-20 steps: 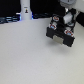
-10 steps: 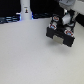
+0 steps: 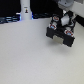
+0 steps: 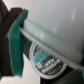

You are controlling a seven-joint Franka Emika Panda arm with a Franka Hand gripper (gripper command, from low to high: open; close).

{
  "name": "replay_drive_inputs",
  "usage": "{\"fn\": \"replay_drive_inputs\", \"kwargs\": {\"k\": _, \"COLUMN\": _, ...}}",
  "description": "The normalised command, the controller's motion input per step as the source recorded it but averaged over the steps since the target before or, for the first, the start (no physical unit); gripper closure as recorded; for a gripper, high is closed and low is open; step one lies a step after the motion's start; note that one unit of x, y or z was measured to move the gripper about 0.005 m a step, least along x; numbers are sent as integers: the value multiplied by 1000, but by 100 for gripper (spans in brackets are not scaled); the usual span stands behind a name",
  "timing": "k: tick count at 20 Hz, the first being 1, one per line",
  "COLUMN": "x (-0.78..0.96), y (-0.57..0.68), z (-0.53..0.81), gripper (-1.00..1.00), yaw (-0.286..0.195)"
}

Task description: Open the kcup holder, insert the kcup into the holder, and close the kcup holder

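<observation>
Up top – gripper [image 3: 64, 19] over kcup holder [image 3: 61, 34] edge.

A pale tabletop [image 3: 30, 55] with a smooth, matt finish carries the black kcup holder [image 3: 59, 36], its casing dull like moulded plastic. Behind it stands a white bottle-like object [image 3: 25, 10] with a faint sheen. In the wrist view, a white rounded shell [image 4: 57, 22] looks like smooth, slightly glossy plastic, beside a matt green pad [image 4: 20, 42]. A pod's printed lid [image 4: 46, 61] looks thin and lightly shiny.
</observation>
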Motion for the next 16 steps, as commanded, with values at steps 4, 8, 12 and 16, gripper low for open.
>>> {"fn": "replay_drive_inputs", "kwargs": {"k": 4, "x": 0, "y": -312, "z": -113, "gripper": -100, "yaw": 0}}
{"fn": "replay_drive_inputs", "kwargs": {"k": 8, "x": -4, "y": -67, "z": -11, "gripper": -100, "yaw": 0}}
{"fn": "replay_drive_inputs", "kwargs": {"k": 12, "x": 0, "y": 0, "z": 0, "gripper": -100, "yaw": 1}}
{"fn": "replay_drive_inputs", "kwargs": {"k": 16, "x": 18, "y": 4, "z": 167, "gripper": -100, "yaw": 0}}
